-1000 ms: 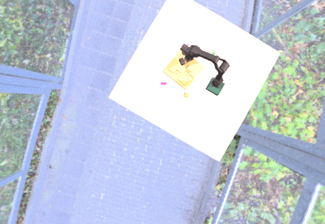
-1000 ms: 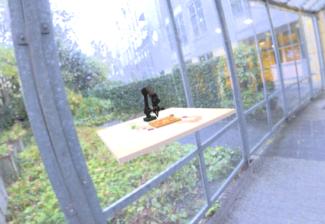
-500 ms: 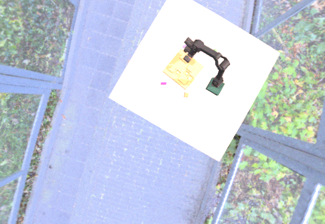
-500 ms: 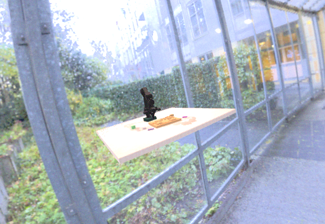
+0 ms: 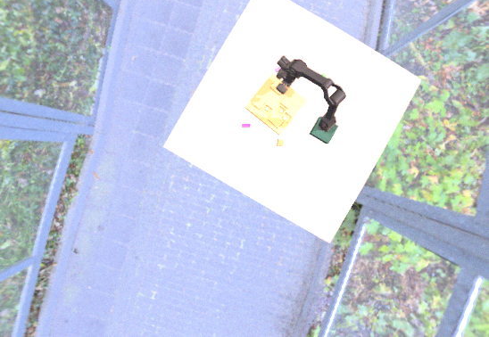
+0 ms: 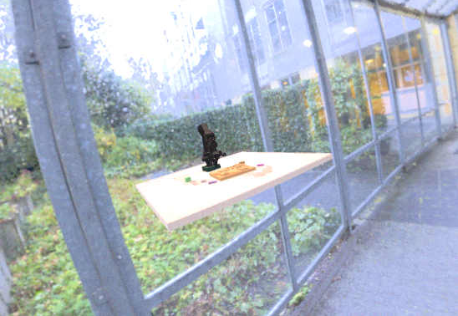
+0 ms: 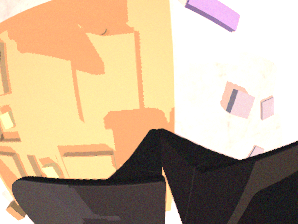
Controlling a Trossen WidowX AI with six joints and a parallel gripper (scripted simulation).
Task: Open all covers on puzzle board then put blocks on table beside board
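Hovering over the flat orange-yellow puzzle board (image 5: 294, 99) (image 6: 221, 176) (image 7: 102, 95) with the black parallel-jaw gripper (image 5: 282, 88) (image 6: 224, 154) (image 7: 156, 135), closed fully and empty. Lying beside that board on the pale flat table (image 5: 321, 184) (image 6: 180, 206) (image 7: 200, 60): a magenta bar (image 5: 245, 126) (image 6: 261, 165), a purple bar (image 5: 277, 69) (image 6: 212, 182) (image 7: 215, 14), a small orange block (image 5: 279, 143) (image 6: 241, 162) (image 7: 16, 209) and, farther off, a green block (image 6: 187, 179). Showing pale yellow inside square recesses; too small to identify.

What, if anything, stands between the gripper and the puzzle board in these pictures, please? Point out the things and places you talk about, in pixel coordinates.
Nothing visible stands between them: in the wrist view, the closed gripper (image 5: 281, 89) (image 7: 156, 135) has the puzzle board (image 5: 294, 102) (image 6: 226, 175) (image 7: 50, 65) directly beyond its fingers.
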